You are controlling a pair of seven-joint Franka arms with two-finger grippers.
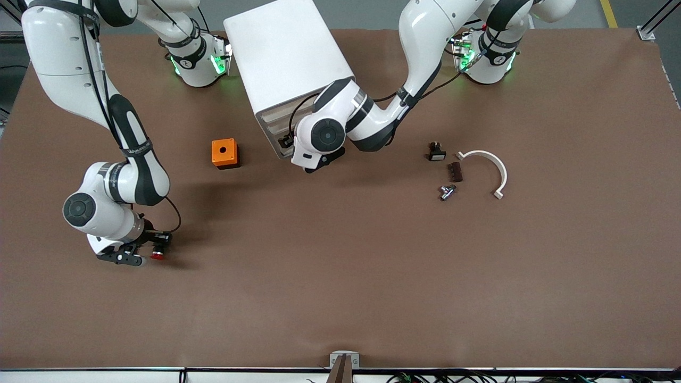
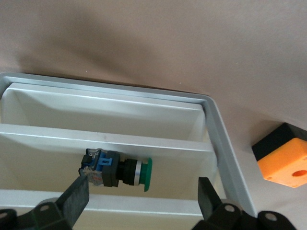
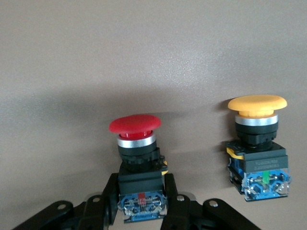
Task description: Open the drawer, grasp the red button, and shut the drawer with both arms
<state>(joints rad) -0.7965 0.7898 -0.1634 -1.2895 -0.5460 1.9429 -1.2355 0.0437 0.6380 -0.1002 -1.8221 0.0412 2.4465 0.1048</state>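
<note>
Risk: the right gripper [image 3: 141, 211], low over the right arm's end of the table [image 1: 372, 276], clamps the button [image 3: 134, 125] by its rear body only. A tilt could let it slip, or knock the yellow-capped button [image 3: 257, 105] just beside it.

Farther off, the left gripper [image 2: 143, 191] is at the drawer [image 2: 218, 139] front, fingers spread and holding nothing. An off-centre push may jam the drawer in the cabinet [image 1: 287, 48] or jolt the green-capped button [image 2: 144, 173] inside.
</note>
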